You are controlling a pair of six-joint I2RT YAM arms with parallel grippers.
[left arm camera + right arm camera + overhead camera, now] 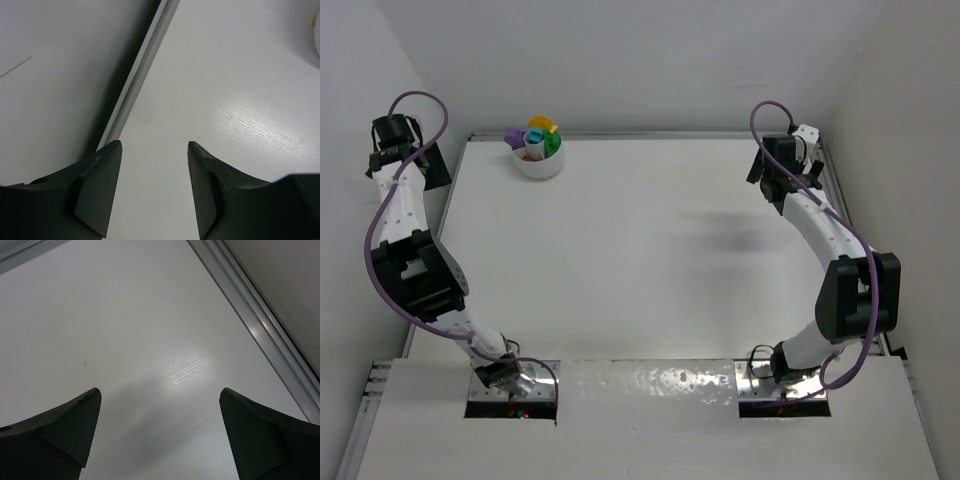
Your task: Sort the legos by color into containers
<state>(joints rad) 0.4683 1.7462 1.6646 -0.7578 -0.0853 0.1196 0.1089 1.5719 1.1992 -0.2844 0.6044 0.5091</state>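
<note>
Table point(650, 260): the bowl is carried on it.
Right gripper point(159, 390): parked well right of the bowl, fingers wide apart, nothing held.
Left gripper point(155, 148): parked left of the bowl, fingers apart, nothing held.
Bowl point(541, 171): the landmark.
Legos point(542, 138): gathered inside the bowl; sorting is not done.

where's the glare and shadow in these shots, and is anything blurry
top external: glare on the glossy near panel, soft shadow of the right arm on the table; left wrist: sheen on the table, near fingers soft; right wrist: bright patch with a dim shadow below it.
</note>
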